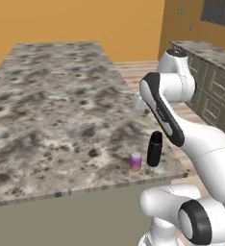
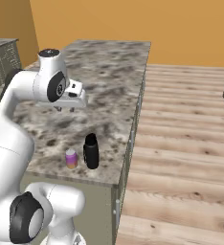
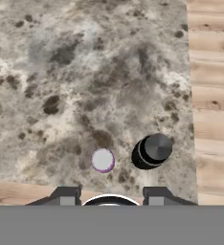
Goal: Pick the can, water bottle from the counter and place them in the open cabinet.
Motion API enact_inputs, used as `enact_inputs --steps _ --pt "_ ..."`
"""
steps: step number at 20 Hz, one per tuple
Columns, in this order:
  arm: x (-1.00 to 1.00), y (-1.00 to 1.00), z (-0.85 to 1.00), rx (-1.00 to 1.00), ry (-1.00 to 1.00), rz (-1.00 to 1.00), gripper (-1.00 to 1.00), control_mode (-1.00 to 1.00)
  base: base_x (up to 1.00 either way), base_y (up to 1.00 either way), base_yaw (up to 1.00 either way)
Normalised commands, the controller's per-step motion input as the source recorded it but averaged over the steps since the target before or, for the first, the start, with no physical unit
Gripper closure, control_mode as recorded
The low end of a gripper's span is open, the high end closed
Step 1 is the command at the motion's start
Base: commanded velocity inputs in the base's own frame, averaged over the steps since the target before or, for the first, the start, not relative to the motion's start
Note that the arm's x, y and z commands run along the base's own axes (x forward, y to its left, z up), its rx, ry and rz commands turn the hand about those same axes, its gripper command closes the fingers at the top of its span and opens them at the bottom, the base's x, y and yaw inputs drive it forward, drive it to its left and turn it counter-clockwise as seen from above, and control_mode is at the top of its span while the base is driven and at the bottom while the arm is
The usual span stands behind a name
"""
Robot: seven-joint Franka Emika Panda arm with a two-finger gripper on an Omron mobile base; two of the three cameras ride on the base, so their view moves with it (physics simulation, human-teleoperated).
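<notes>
The can (image 1: 136,162) stands up straight on the counter (image 1: 52,110), close to the corner nearest the robot. The water bottle (image 1: 155,149) stands up straight just beside it, on the side nearer the counter's long edge. The two are close together but do not touch. The bottle has its black cap on and the can has its silver top closed, so nothing inside them can be seen.

The gripper (image 2: 65,109) hangs in the air above the counter, farther along the slab than the can (image 2: 71,158) and the bottle (image 2: 91,151). It points down and holds nothing. From the hand camera, the round can top (image 3: 103,160) and the bottle cap (image 3: 152,151) show from above, with the two fingertips (image 3: 66,196) spread wide apart below them. Wooden floor (image 2: 181,143) runs along the counter's side.
</notes>
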Motion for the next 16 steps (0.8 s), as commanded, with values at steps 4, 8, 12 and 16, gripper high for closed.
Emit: enact_inputs --steps 4,8,12,16 --pt "-0.17 -0.47 -0.07 0.12 -0.03 0.0 -1.0 -1.0 0.0 0.0 0.0" --pt "-0.29 -0.87 -0.23 0.22 -0.06 0.03 -1.0 -1.0 0.0 0.0 0.0" --pt "-0.29 -0.46 -0.25 0.14 -0.07 0.15 -1.0 -1.0 0.0 0.0 0.0" --pt "-0.39 -0.25 -0.18 0.1 -0.08 0.21 -1.0 -1.0 0.0 0.0 0.0"
